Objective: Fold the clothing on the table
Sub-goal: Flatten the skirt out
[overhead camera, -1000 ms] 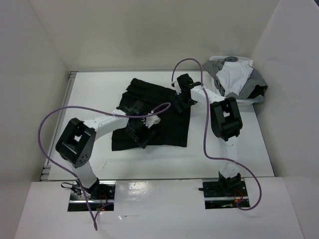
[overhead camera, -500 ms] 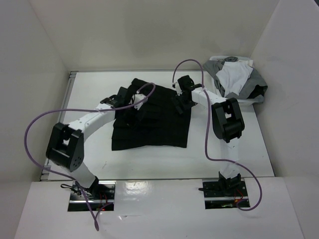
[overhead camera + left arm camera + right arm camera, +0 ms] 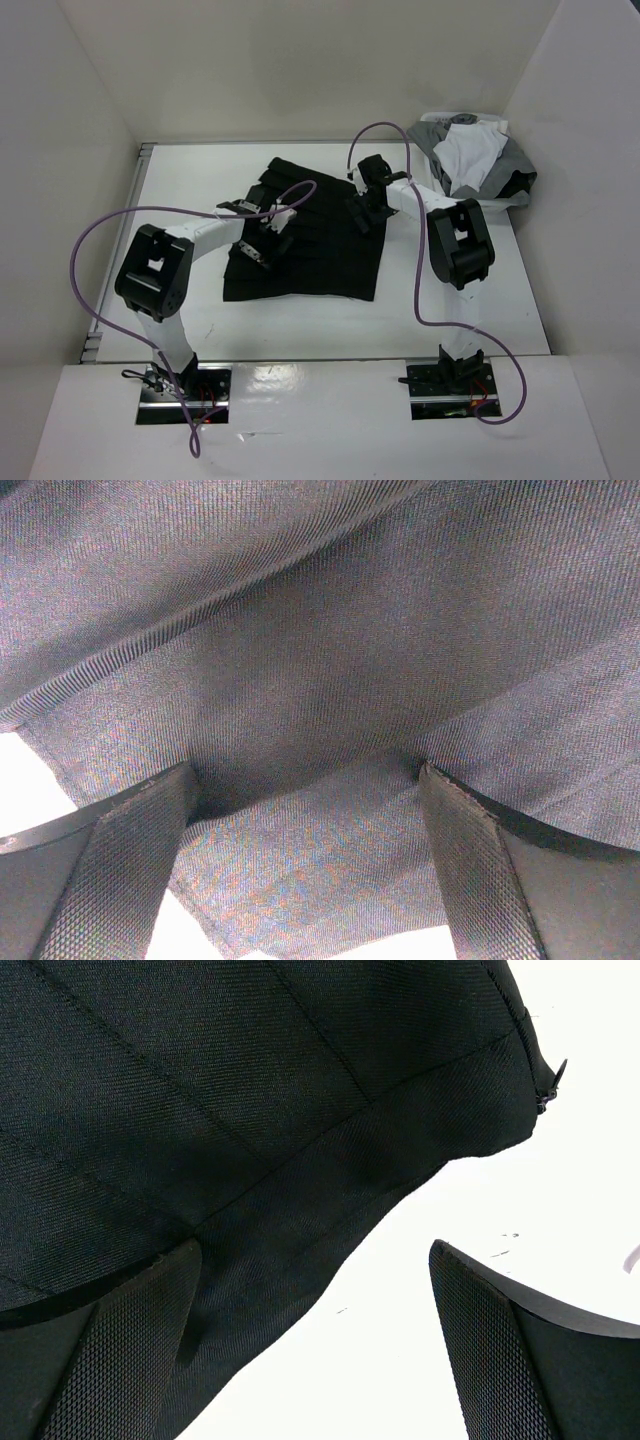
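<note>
Left wrist view: left gripper [image 3: 305, 780] is spread wide with nothing pinched, and a loose lip of skirt [image 3: 320, 630] lies between the fingers. Over the last second that arm swings out to the skirt's far left edge and comes back in over its left side. The cloth lies flatter than it did. That looks like smoothing to me, with no fold made yet. Right gripper [image 3: 315, 1250] is equally wide at the far right edge, one finger over cloth and the other over bare table [image 3: 480, 1160]; it has barely shifted. From above, the skirt sits mid-table as a dark trapezoid, with the heap [image 3: 470, 160] off at the far right corner. Hard calls: overhead it's black fingers on black cloth, and I can't tell whether either gripper touches the fabric or just hovers.
</note>
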Available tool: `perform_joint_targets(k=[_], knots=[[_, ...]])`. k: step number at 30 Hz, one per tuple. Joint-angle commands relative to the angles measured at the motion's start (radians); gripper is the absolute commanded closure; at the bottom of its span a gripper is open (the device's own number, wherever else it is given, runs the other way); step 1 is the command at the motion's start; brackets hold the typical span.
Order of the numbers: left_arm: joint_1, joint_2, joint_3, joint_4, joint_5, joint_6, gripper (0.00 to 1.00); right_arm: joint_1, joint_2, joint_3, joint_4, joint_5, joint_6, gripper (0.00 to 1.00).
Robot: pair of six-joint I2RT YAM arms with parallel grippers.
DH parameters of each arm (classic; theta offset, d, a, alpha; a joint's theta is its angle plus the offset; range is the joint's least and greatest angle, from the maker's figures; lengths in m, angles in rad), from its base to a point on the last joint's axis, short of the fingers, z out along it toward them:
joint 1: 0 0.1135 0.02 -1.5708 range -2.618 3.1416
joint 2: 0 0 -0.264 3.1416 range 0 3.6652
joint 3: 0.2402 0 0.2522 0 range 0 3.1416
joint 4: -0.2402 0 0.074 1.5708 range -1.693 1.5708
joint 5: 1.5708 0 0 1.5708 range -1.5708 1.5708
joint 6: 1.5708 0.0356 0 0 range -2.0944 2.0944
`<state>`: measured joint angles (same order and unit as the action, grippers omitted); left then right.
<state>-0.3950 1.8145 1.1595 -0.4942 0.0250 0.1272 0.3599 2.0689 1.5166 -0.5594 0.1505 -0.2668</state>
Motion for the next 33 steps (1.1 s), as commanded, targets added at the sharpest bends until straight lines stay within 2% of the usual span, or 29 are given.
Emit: perform_joint_targets(k=[1,6,15,23,27,29,33], knots=[[0.004,0.014,0.019,-0.023,0.03,-0.001,0.02,0.01,-0.046,-0.016,0.019,0.018,-0.008,0.01],[-0.044,0.023,-0.001,-0.043,0.059,-0.001,0.03,0.01,-0.015,0.005,0.029,0.018,-0.017,0.01],[-0.119,0.032,-0.001,-0.073,0.087,0.008,0.04,0.01,0.075,0.138,0.001,0.027,-0.026,0.01],[-0.15,0.003,-0.012,-0.122,0.125,0.008,0.04,0.01,0.094,0.169,-0.02,0.027,-0.026,0.01],[-0.15,-0.104,0.086,-0.196,0.134,0.018,0.04,0.019,0.007,0.169,-0.043,0.018,-0.026,0.01],[-0.119,-0.164,0.184,-0.242,0.145,0.019,0.02,0.019,-0.076,0.16,-0.077,0.002,-0.037,0.01],[-0.048,-0.207,0.284,-0.282,0.187,0.028,0.01,0.019,-0.203,0.117,-0.097,-0.037,-0.037,0.01]])
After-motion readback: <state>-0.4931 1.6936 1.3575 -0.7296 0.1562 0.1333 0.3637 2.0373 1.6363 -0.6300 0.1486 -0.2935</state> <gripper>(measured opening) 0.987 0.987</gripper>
